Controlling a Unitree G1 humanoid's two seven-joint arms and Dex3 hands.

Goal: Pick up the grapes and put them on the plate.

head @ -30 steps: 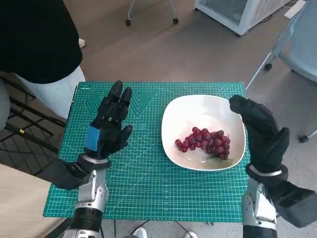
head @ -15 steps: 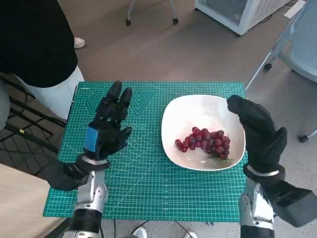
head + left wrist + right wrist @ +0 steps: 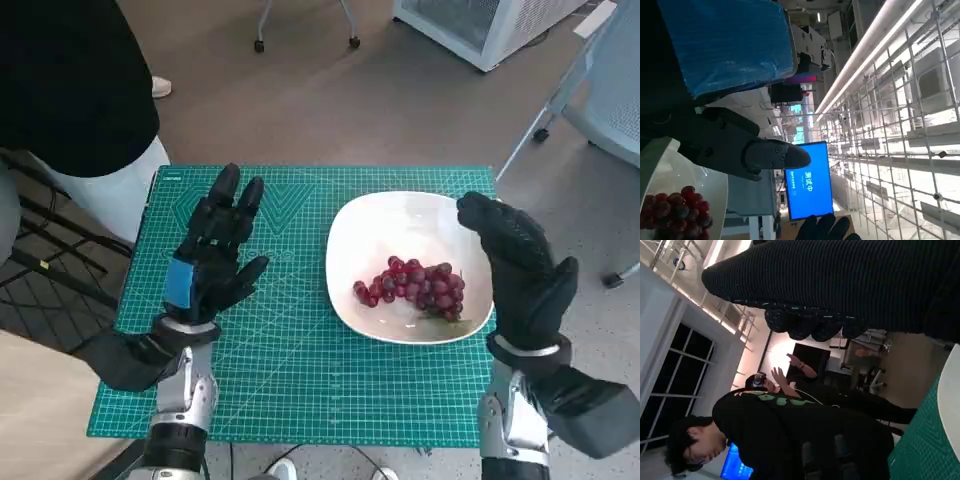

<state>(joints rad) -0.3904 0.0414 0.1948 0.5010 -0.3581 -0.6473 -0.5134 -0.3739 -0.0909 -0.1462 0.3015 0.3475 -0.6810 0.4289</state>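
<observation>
brown floor (image 3: pixel 330 100) all around, with chair legs on castors (image 3: pixel 305 40) at the far edge and a white appliance (image 3: pixel 480 25) in the far right corner. small table in the middle, covered by a green cutting mat (image 3: pixel 290 350) printed with a pale grid. to the left of the table, a person (image 3: pixel 75 80) in a black top and pale trousers, close against the mat's left edge. in the right wrist view, a second look at people: one in a black top with green lettering (image 3: pixel 770 425), another further back with raised hands (image 3: pixel 790 365).

on the right half of the mat, a white plate (image 3: pixel 400 220), rounded and shallow. inside it, toward the near right part, the grapes (image 3: pixel 415 288): a dark red bunch lying flat on the plate, with a bit of green stem at the near side. same bunch at the corner of the left wrist view (image 3: pixel 672 212), resting in the white plate (image 3: pixel 695 185).

left hand (image 3: pixel 210 255) raised over the left half of the mat, fingers spread apart and pointing away from the robot, blue tape on its back, holding nothing. well apart from the plate.

right hand (image 3: pixel 515 265) in the black knitted glove, upright just beside the plate's right rim, partly over it, fingers held loosely together, nothing in it. not touching the grapes.
</observation>
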